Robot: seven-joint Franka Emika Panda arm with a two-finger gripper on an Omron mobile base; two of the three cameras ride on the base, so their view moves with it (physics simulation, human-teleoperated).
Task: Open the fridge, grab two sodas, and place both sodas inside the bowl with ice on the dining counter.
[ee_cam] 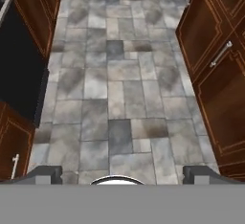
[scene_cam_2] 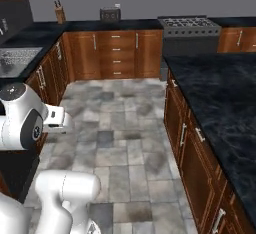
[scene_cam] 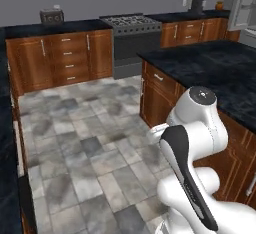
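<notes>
The dining counter (scene_cam: 210,73) stands right of the tiled floor (scene_cam: 85,143); the stove (scene_cam: 131,25) sits behind, against the wall.

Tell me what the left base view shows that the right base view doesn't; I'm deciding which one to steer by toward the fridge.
Particular to the left base view: the fridge at the upper right edge, beyond the dining counter, and a dark appliance on the wall counter near it. Particular to the right base view: the sink at the left and a knife block. Shared: the stove, the toaster, the dining counter and the tiled floor.
</notes>
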